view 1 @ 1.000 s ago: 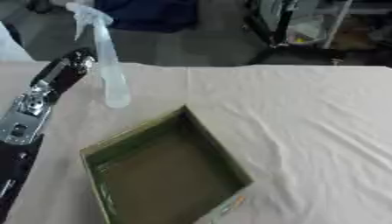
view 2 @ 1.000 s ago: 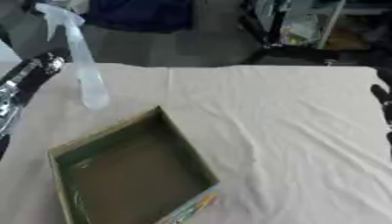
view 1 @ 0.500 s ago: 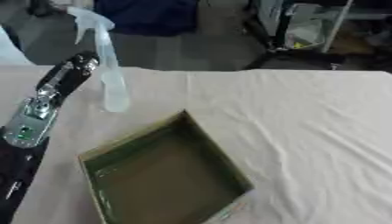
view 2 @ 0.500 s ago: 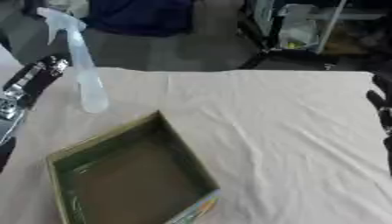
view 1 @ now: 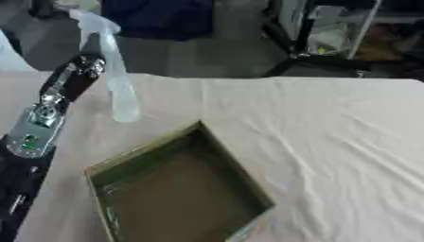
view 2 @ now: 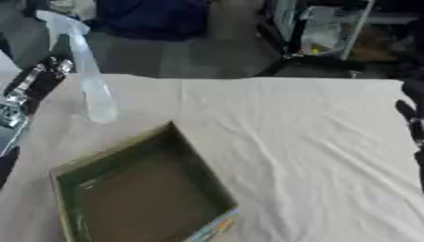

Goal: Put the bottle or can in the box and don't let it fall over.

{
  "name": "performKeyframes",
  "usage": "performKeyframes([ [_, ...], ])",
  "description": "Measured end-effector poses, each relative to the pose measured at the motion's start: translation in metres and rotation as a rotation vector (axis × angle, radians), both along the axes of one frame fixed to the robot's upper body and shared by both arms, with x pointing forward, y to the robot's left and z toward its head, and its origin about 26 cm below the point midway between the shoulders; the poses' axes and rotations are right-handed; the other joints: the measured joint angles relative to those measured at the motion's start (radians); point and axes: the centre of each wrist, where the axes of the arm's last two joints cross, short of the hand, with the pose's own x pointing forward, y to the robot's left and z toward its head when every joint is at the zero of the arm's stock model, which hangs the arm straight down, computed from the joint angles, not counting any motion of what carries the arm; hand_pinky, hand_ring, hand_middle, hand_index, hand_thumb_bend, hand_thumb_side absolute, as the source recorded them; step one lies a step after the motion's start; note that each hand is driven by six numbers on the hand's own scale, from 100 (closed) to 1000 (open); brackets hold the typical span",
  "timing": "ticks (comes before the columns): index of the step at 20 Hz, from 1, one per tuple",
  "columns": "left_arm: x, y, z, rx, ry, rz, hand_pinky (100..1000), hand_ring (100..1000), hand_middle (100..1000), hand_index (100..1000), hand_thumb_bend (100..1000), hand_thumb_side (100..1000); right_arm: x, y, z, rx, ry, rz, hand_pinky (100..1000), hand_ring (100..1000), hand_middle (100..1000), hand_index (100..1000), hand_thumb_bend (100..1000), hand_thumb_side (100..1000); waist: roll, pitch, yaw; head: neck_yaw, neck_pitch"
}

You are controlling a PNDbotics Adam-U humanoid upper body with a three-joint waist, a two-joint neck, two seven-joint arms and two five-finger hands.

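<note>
Change since earlier: left hand (view 1: 76,78) has barely moved and is still just beside the spray bottle (view 1: 116,90), where it already was a second ago; bottle and box are sitting where they were.
Spray bottle: clear, with a pale trigger head, standing upright on the cloth near the far left corner of the tabletop (view 1: 331,142), outside the box.
Box: open cardboard box (view 1: 170,189) with green sides and a brown floor, lying turned like a diamond near the front left, its far corner pointing up close to the bottle's base.
Left hand: black and silver, lying along the left edge with its tip level with the bottle's middle, on the bottle's left; whether it is touching is unclear, and I cannot tell how its fingers are set.
Right hand: only a dark sliver (view 2: 413,124) is showing at the right edge in the right eye view, well apart from the bottle; fingers cannot be made out.
Surroundings: wrinkled beige cloth is covering the tabletop; beyond the far edge, a dark blue bundle (view 1: 162,16) and a black stand (view 1: 302,52) are sitting on the floor.
</note>
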Motion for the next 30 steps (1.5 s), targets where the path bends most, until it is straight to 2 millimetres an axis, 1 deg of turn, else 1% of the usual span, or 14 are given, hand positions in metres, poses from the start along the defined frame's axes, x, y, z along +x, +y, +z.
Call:
performKeyframes([
  [5, 0.003, -0.005, 0.003, -0.013, 0.005, 0.010, 1000, 1000, 1000, 892, 100, 766, 0.000, 0.001, 0.001, -0.001, -0.003, 0.007, 1000, 1000, 1000, 1000, 100, 470, -0.001, 0.005, -0.002, 0.001, -0.002],
  [7, 0.005, -0.006, 0.003, -0.016, 0.009, 0.010, 1000, 1000, 1000, 890, 100, 765, 0.001, 0.001, 0.001, -0.001, -0.005, 0.009, 1000, 1000, 1000, 1000, 100, 470, -0.001, 0.006, -0.003, 0.003, -0.007],
  [11, 0.006, -0.009, 0.004, -0.018, 0.015, 0.002, 1000, 1000, 1000, 896, 100, 788, 0.001, 0.002, 0.000, 0.002, -0.005, 0.011, 1000, 1000, 1000, 1000, 100, 470, -0.002, 0.012, -0.004, 0.003, -0.009],
  [15, 0.008, -0.011, 0.011, -0.005, 0.005, -0.001, 1000, 1000, 1000, 891, 100, 786, 0.001, 0.002, 0.001, 0.000, -0.008, 0.014, 1000, 1000, 1000, 1000, 100, 470, -0.007, 0.017, -0.006, 0.002, -0.010],
  [22, 0.010, -0.011, 0.015, 0.012, -0.005, 0.012, 1000, 1000, 1000, 894, 100, 792, 0.001, 0.003, 0.002, -0.002, -0.015, 0.021, 1000, 1000, 1000, 1000, 100, 470, -0.008, 0.027, -0.010, 0.002, -0.019],
  [23, 0.010, -0.012, 0.016, 0.015, -0.007, 0.013, 1000, 1000, 1000, 896, 126, 783, 0.002, 0.003, 0.002, -0.002, -0.015, 0.021, 1000, 1000, 1000, 1000, 100, 470, -0.009, 0.028, -0.011, 0.002, -0.019],
  [24, 0.010, -0.012, 0.016, 0.018, -0.007, 0.014, 1000, 1000, 1000, 893, 175, 770, 0.002, 0.003, 0.003, -0.002, -0.015, 0.021, 1000, 1000, 1000, 1000, 100, 470, -0.010, 0.030, -0.012, 0.002, -0.019],
  [26, 0.010, -0.012, 0.016, 0.026, -0.010, 0.013, 1000, 1000, 1000, 888, 219, 759, 0.002, 0.003, 0.003, -0.003, -0.016, 0.023, 1000, 1000, 1000, 1000, 100, 470, -0.011, 0.031, -0.013, 0.002, -0.019],
  [29, 0.010, -0.012, 0.017, 0.041, -0.014, 0.008, 1000, 1000, 1000, 886, 274, 769, 0.002, 0.004, 0.002, -0.005, -0.015, 0.027, 1000, 1000, 1000, 1000, 100, 470, -0.011, 0.031, -0.014, 0.002, -0.019],
  [30, 0.010, -0.012, 0.017, 0.046, -0.015, 0.006, 1000, 1000, 1000, 886, 274, 769, 0.002, 0.004, 0.002, -0.006, -0.014, 0.028, 1000, 1000, 1000, 1000, 100, 470, -0.011, 0.031, -0.014, 0.002, -0.019],
])
